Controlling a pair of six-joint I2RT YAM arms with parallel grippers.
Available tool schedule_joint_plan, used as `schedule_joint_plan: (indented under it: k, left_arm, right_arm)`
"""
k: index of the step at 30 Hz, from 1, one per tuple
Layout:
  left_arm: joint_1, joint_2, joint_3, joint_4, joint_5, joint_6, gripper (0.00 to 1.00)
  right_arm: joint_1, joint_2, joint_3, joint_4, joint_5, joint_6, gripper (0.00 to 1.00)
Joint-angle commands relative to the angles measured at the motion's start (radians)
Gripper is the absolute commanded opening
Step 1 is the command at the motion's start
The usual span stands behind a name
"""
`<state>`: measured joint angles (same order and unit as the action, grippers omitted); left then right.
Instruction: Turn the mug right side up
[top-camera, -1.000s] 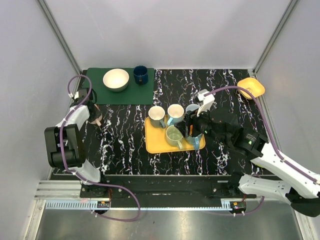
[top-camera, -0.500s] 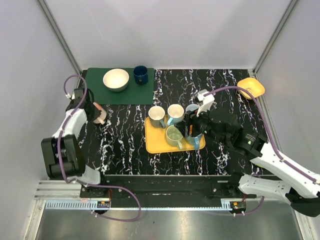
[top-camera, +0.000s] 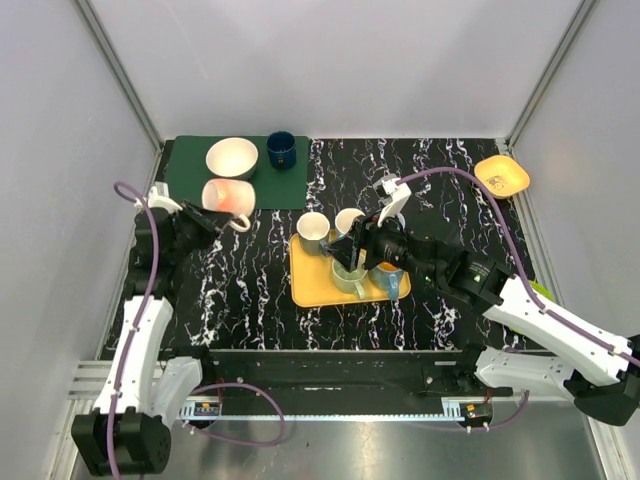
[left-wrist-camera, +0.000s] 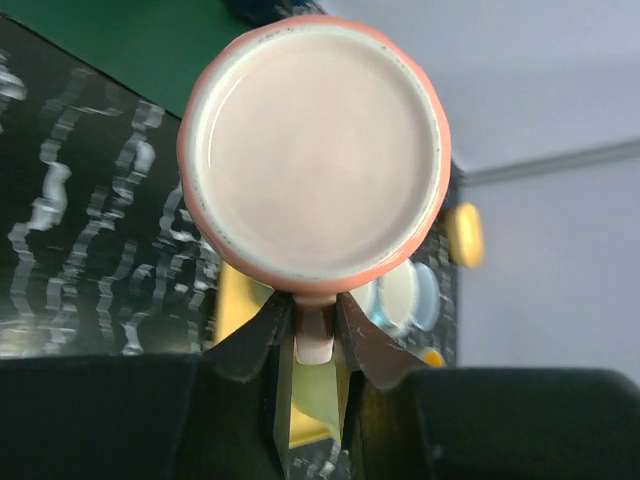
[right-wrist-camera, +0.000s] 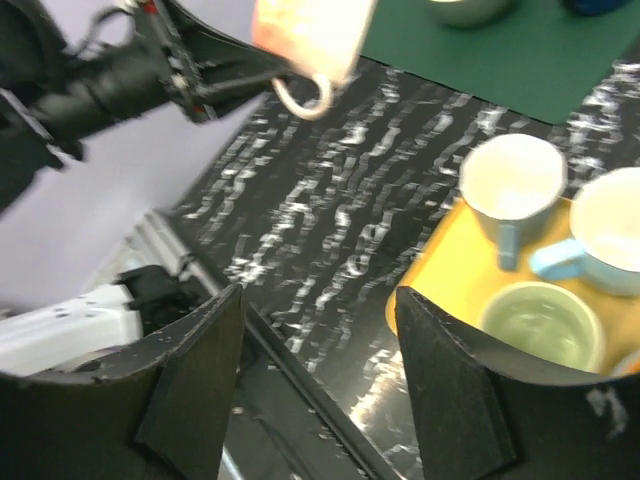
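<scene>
A salmon-pink mug (top-camera: 227, 198) with a cream inside hangs in the air over the front edge of the green mat (top-camera: 195, 178). My left gripper (top-camera: 207, 216) is shut on its handle. In the left wrist view a round cream face of the mug (left-wrist-camera: 312, 150), ringed in pink, fills the frame, and the handle (left-wrist-camera: 315, 340) is pinched between the fingers. The right wrist view shows the mug (right-wrist-camera: 310, 30) at the top, handle loop hanging down. My right gripper (top-camera: 362, 245) is open and empty above the yellow tray (top-camera: 308, 288); in its own view the gripper (right-wrist-camera: 315, 380) spans bare table.
The tray holds a white mug (top-camera: 314, 231), a light blue mug (top-camera: 350, 222), a green mug (top-camera: 348, 272) and a blue mug (top-camera: 389, 277). A white bowl (top-camera: 231, 158) and a dark blue cup (top-camera: 281, 149) stand on the mat. A yellow bowl (top-camera: 502, 175) is at the far right.
My left arm has swung up and to the right, carrying the pink mug from the table's left edge into the air by the mat. My right gripper has shifted left over the tray.
</scene>
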<state>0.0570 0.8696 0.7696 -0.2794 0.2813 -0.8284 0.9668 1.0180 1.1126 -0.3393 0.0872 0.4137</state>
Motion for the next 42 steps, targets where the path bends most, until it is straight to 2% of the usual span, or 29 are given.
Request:
schedule_joint_plan:
  k: [1,2,5,9,14,20,28,36,39,40,42]
  left_arm:
    - [-0.046,-0.135,-0.042,0.347,0.206,-0.217,0.00]
    - [-0.052,-0.144,-0.047,0.373,0.225,-0.244,0.00]
    - [-0.100,-0.165,-0.039,0.459,0.266,-0.328,0.00]
    - [-0.134,-0.190,-0.058,0.632,0.288,-0.466,0.00]
    - [-0.221,-0.215,-0.050,0.695,0.262,-0.497,0.00]
    - [-0.316,-0.253,-0.046,0.689,0.219,-0.482,0.00]
    - [-0.374,-0.276,-0.052,0.664,0.199,-0.468,0.00]
    - [-0.419,-0.277,-0.058,0.660,0.185,-0.457,0.00]
    - [-0.431,-0.277,-0.062,0.658,0.180,-0.453,0.00]
    - [-0.439,-0.277,-0.062,0.655,0.180,-0.449,0.00]
    - [-0.448,-0.277,-0.064,0.652,0.179,-0.443,0.00]
  right_arm:
    - [0.004,0.002,-0.036,0.248,-0.217,0.126,0.71]
    - [0.000,0.008,-0.040,0.282,-0.315,0.175,0.73]
    - [-0.013,0.042,-0.062,0.436,-0.470,0.282,0.77]
    - [-0.031,0.082,-0.097,0.586,-0.546,0.382,0.78]
    - [-0.079,0.132,-0.111,0.735,-0.630,0.494,0.79]
    - [-0.114,0.224,-0.048,0.786,-0.699,0.543,0.85]
    - [-0.116,0.321,0.049,0.799,-0.721,0.545,0.85]
    - [-0.120,0.382,0.078,0.890,-0.710,0.597,0.76]
    - [-0.122,0.406,0.092,0.908,-0.711,0.612,0.63]
    - [-0.122,0.418,0.095,0.915,-0.722,0.620,0.51]
    - [-0.123,0.427,0.107,0.919,-0.725,0.623,0.45]
